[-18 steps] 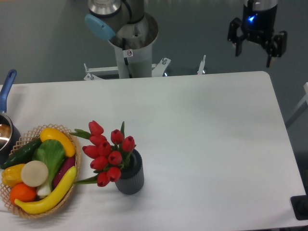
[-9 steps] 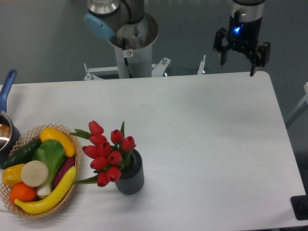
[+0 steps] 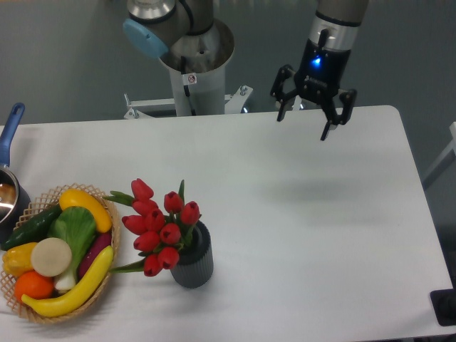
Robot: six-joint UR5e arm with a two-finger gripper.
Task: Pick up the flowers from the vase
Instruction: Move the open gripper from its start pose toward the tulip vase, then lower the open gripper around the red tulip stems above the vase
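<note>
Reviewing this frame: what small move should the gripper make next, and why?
Probably carry on toward the near-left of the table, to above the flowers. The gripper hangs open and empty over the table's far edge, well away from the tulips, which stand untouched in the vase beside the basket.

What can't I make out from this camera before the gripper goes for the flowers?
- Flowers: the stems inside the vase are hidden by its wall and the buds.
- Pot at the left: cut off by the picture edge.
- Basket: its floor is covered by the fruit and vegetables.
- Gripper: open above the far table edge; its height cannot be judged from one view.
</note>
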